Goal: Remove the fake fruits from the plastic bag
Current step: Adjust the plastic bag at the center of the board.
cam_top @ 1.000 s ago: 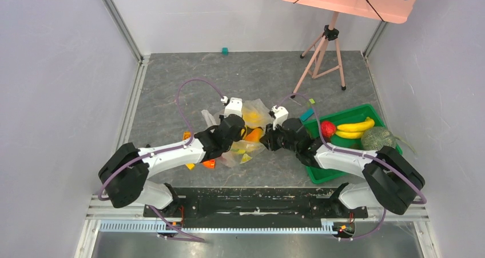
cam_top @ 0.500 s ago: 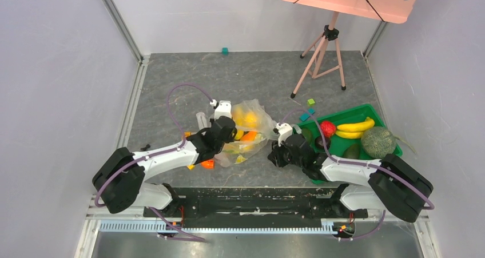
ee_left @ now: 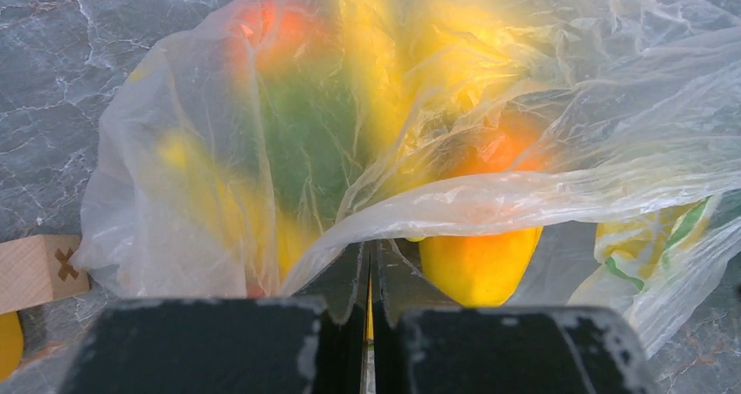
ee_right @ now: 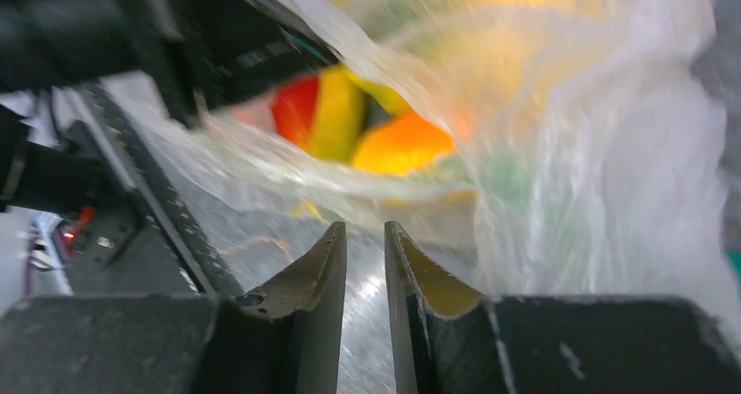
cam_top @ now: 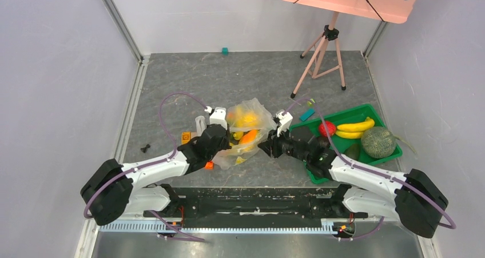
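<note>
The plastic bag (cam_top: 251,110) lies crumpled on the grey floor between my arms, with yellow, orange, red and green fake fruits (cam_top: 248,137) showing through it. My left gripper (cam_top: 227,142) is at the bag's near-left edge. In the left wrist view its jaws (ee_left: 368,247) are shut on a fold of the bag (ee_left: 524,106), and a yellow-orange fruit (ee_left: 479,263) lies just right of the tips. My right gripper (cam_top: 263,148) is at the bag's right side. In the right wrist view (ee_right: 364,228) its jaws stand slightly apart and empty, just short of the bag (ee_right: 568,132) and an orange fruit (ee_right: 402,145).
A green tray (cam_top: 350,111) at the right holds a banana (cam_top: 354,126), a red fruit (cam_top: 328,128) and a netted melon (cam_top: 377,142). A pink tripod (cam_top: 323,58) stands behind. Small blocks (cam_top: 186,137) lie left of the bag, and a wooden block (ee_left: 39,270) shows.
My left arm drew back toward the near left, still holding the bag. My right gripper pulled away from the bag, then came back to its right edge.
</note>
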Robot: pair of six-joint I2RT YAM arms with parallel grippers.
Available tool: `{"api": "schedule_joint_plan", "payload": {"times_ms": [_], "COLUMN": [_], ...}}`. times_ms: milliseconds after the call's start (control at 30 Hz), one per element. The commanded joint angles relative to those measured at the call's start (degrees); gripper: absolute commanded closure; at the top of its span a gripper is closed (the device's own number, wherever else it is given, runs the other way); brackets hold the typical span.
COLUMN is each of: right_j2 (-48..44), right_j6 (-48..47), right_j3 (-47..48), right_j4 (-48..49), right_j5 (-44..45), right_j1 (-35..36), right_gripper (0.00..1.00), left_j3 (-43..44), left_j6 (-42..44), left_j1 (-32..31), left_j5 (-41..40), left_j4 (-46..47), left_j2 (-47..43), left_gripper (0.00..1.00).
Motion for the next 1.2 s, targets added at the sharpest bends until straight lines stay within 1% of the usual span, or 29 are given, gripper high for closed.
{"api": "schedule_joint_plan", "payload": {"times_ms": [0,100,367,467,567,700,900,1033,1167], "right_j2": [-0.51,1.74,14.22,19.10,21.97,22.57,19.72,17.46,16.35], "right_j6": [-0.18,-0.27,-1.32,-1.50,-1.52,-1.69,-0.62,0.96,2.52], "right_j3": [6.37,8.93,17.51,18.90,19.07,16.28,8.63,4.63,0.88], "right_j4": [1.37,2.42,1.94,2.75,3.24,3.60,3.30,2.15,3.12], "right_j5": [-3.95,-3.58,0.12,1.13,1.63,1.73,3.80,8.56,10.83], "right_j1": [0.76,0.86,0.87,0.86,0.86,1.79,5.51,8.42,9.21], "right_gripper": [0.75,0.74,0.76,0.77,0.77,0.77,0.76,0.76,0.75], "left_j3": [-1.92,-3.02,-3.81,-3.85,-3.77,-3.76,-2.87,-2.24,-2.09], "left_j6": [1.97,2.25,3.00,3.23,3.41,3.67,3.72,3.58,3.50], "left_j1": [-0.72,-1.10,-1.62,-1.61,-1.63,-1.63,-1.62,-1.63,-1.62], "left_j5": [1.24,1.25,0.02,-0.35,-0.11,-0.48,-0.34,0.53,0.94], "left_j4": [6.03,8.73,10.46,10.61,11.21,11.20,10.68,10.65,10.50], "left_j2": [-1.16,-0.67,-0.19,-0.24,0.03,0.03,1.44,2.51,2.88], "left_gripper": [0.98,0.98,0.98,0.98,0.98,0.98,0.98,0.98,0.98]}}
